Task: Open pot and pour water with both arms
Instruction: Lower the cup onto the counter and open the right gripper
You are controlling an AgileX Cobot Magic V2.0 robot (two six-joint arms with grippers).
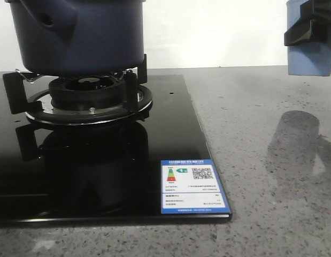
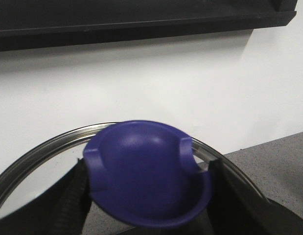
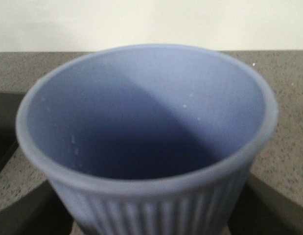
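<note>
The large dark navy-blue matte pot [image 1: 77, 35] stands on the black burner grate [image 1: 85, 93] of the glass hob. The left gripper [image 2: 146, 196] clamps the dark blue round knob [image 2: 146, 174] of the glass lid [image 2: 38, 152]. To the right, well apart from the pot, the right gripper [image 1: 309, 27] grips the pale blue ribbed cup [image 3: 146, 142] above the open grey countertop [image 1: 272, 160].

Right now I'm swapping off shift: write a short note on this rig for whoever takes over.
Left gripper: shut on the glass lid's dark blue knob, lid lifted clear.
Right gripper: shut on the pale blue ribbed cup, held up above the grey counter.
Large dark navy pot sits on the burner.
Done: pot opened.
Left: pour the water.
</note>
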